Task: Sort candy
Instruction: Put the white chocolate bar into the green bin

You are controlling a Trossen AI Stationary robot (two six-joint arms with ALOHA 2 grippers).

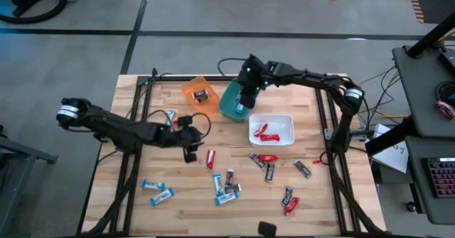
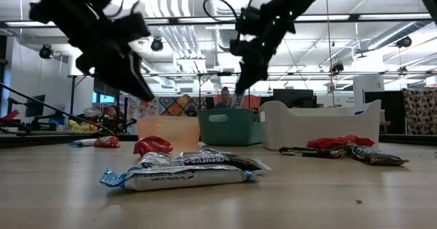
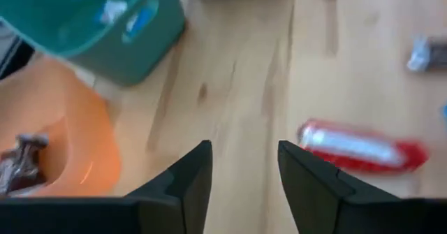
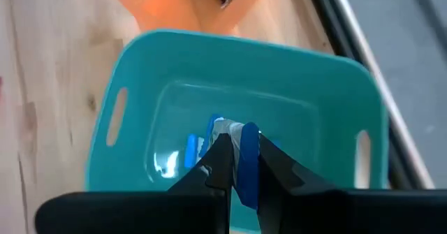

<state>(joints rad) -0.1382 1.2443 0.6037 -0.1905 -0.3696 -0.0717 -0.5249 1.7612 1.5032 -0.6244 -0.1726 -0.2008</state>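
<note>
In the low view, the dark wrapper (image 2: 205, 160) lying on top of the nearest pile on the counter (image 2: 287, 195) reads "HERSHEY'S". The silver wrapper (image 2: 181, 178) under it carries small print beginning "The Hershey Company". No other text is legible.

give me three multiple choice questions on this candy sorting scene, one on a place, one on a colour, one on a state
1. Where is the right hand?
A. over the teal bin
B. over the white bin
C. at the table's front edge

2. What colour are the candies in the white bin?
A. blue
B. brown
C. red

3. What state is the left hand in?
A. shut on a red candy
B. open and empty
C. shut on a bin rim

Answers:
1. A, the right wrist view looks down past the fingers into the teal bin.
2. C, the high view shows red candies inside it.
3. B, the left wrist view shows bare table between its spread fingers.
</note>
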